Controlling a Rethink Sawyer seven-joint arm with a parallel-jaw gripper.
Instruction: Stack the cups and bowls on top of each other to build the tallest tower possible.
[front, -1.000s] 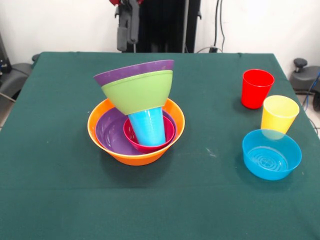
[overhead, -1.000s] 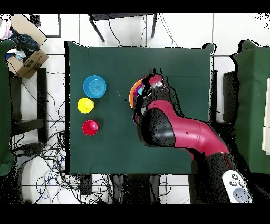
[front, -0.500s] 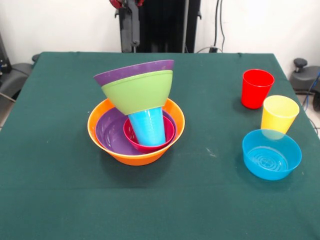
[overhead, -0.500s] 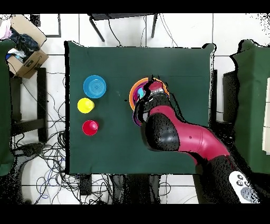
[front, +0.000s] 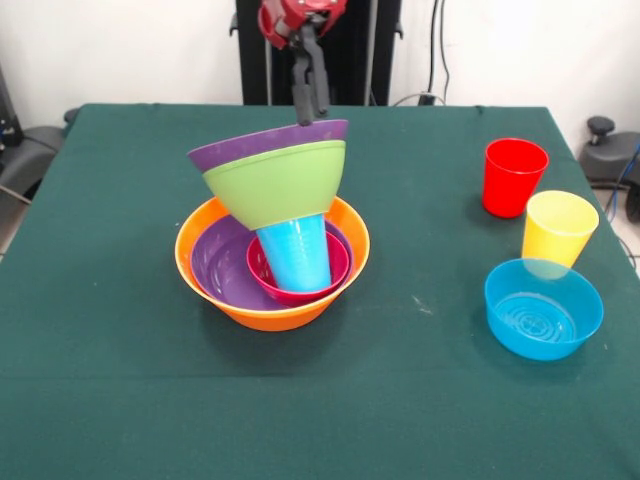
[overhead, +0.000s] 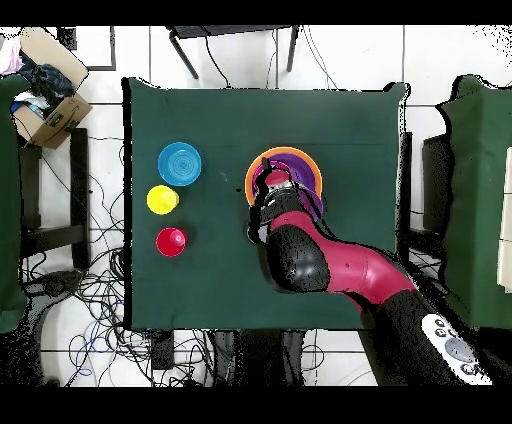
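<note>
Hovering behind the tower (front: 272, 235), the hand (front: 309, 95) hangs just over the far rim of the top purple bowl (front: 266, 144), and whether it is clenched or released cannot be told from either view. The tower itself sits left of the table's (front: 100, 400) middle: a large orange bowl (front: 262, 308) at the bottom, a purple bowl (front: 215, 265) and a small pink-red bowl (front: 298, 290) nested inside it, then a blue cup (front: 295, 250) standing in that, with a lime green bowl (front: 275, 185) and the top purple bowl perched on the cup and tilted, their rim higher on the right.

Over by the table's right edge wait the red cup (front: 514, 176), the yellow cup (front: 558, 228) and the small blue bowl (front: 543, 307), all clear of the tower.

The call here looks like levelling or steadying that tilted top before anything else goes on. Done well, that means a slow, light touch on the high rim, pressing straight down rather than sideways, since the blue cup is a narrow support and a shove could tip both upper bowls off. In the overhead view the arm (overhead: 330, 262) covers much of the pile, so contact is hard to judge.
</note>
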